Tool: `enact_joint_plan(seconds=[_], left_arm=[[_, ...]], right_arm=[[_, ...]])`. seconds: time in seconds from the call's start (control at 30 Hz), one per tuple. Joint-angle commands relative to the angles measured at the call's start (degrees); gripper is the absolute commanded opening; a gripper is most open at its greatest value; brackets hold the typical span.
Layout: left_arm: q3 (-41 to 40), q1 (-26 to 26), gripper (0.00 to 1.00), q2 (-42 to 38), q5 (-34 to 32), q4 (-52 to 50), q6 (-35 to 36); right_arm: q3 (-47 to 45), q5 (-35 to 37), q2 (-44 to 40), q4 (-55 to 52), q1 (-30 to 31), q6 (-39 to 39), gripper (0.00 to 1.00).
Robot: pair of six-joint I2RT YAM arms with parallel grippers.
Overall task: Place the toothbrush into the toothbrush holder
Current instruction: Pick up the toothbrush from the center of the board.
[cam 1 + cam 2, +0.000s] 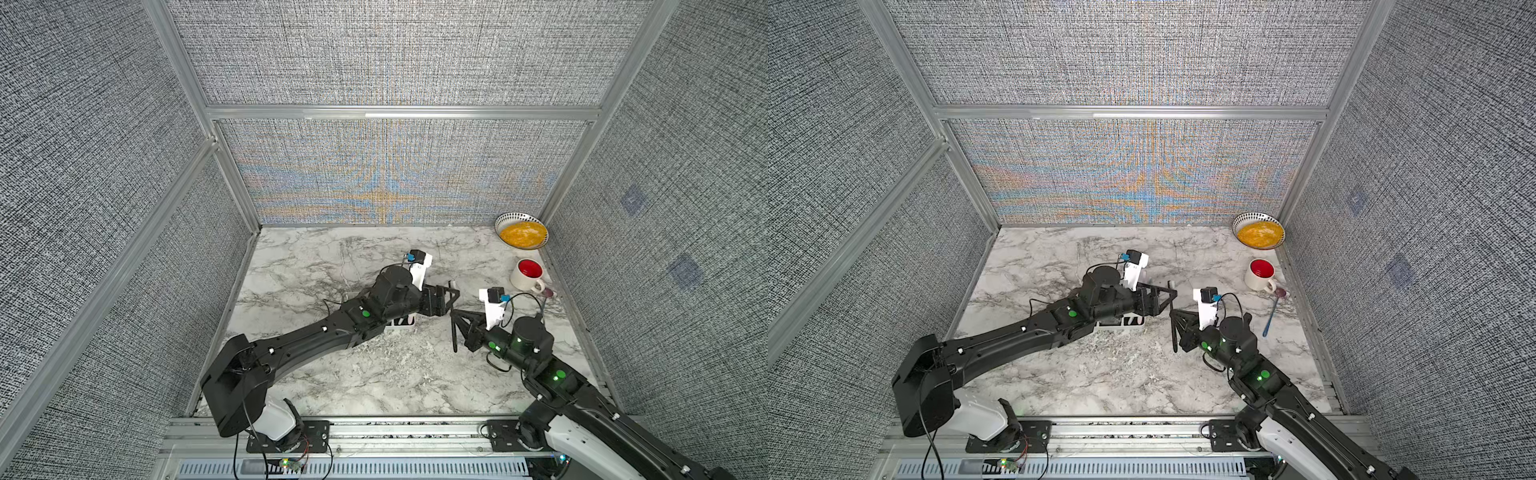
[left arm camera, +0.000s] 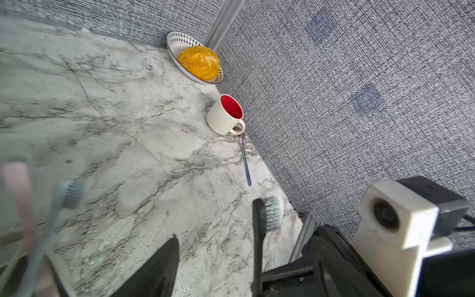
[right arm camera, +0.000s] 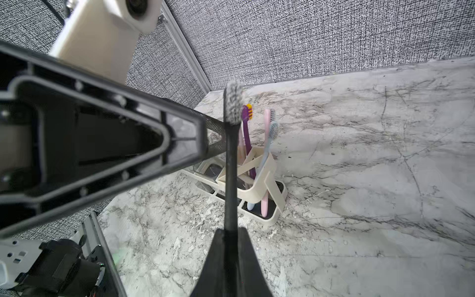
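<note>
Toothbrush holder (image 1: pixel 1139 327) mostly hidden (left arm (image 1: pixel 316 336)), toothbrush (image 2: pixel 257 231) blurred

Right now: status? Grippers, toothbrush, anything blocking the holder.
Right gripper shut on the black toothbrush, head up. Left gripper open, empty, beside its head. Toothbrush holder under the left arm, other brushes already inside.

A black toothbrush (image 2: pixel 258 239) with grey bristles stands close beside my jaws, over a marble tabletop (image 2: pixel 128 115). Farther off, along the grey wall (image 2: pixel 334 144), sit a bowl (image 2: pixel 180 38) of yellow food, a red-lined white mug (image 2: pixel 221 120) and a spoon (image 2: pixel 245 159).
</note>
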Motion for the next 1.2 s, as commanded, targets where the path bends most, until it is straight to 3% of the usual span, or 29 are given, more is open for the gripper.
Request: enact_joint_plan(seconds=[0.0,0.1,0.43,0.53,1.17], left_arm=[[0.83,-0.06,0.8,1.65,4.85,4.6,-1.84],[1.58,-0.1,0.74,3.53,7.03,5.96,-2.12],[2.86,-0.12,0.3,6.4,7.95,6.22,-1.6],[3.1,-0.12,0.21,6.25,7.07,5.06,-0.68],[3.57,-0.3,0.04,3.48,2.07,-1.4,5.22]], right_arm=[[-0.05,-1.72,0.33,2.89,0.09,0.03,0.09],[-0.18,-1.73,0.25,3.44,0.17,-0.05,0.09],[-0.4,-2.42,0.24,4.17,0.17,-0.01,0.09],[-0.48,-2.18,0.25,4.13,0.11,-0.05,0.09],[-0.85,-1.73,1.57,5.38,0.17,-0.32,0.11]])
